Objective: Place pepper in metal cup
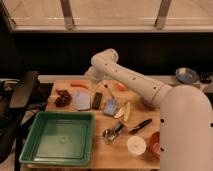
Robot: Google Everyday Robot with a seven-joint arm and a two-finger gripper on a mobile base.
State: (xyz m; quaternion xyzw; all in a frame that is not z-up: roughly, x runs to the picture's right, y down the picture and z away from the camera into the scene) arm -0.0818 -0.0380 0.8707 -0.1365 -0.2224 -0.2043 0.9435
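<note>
The pepper (79, 85), slim and orange-red, lies at the back left of the wooden board. The metal cup (109, 134), small and shiny with a short handle, stands near the board's front middle. My gripper (101, 81) hangs from the white arm over the back of the board. It is just right of the pepper and left of the round orange fruit (120, 87). It is far from the metal cup. Nothing shows in it.
A green tray (30, 150) fills the front left. A dark red berry cluster (62, 97), a pale blue piece (82, 100), a black block (97, 100), a blue piece (111, 106) and a yellow slice (122, 111) lie mid-board. A white cup (135, 145) and a red-brown bowl (155, 144) stand front right.
</note>
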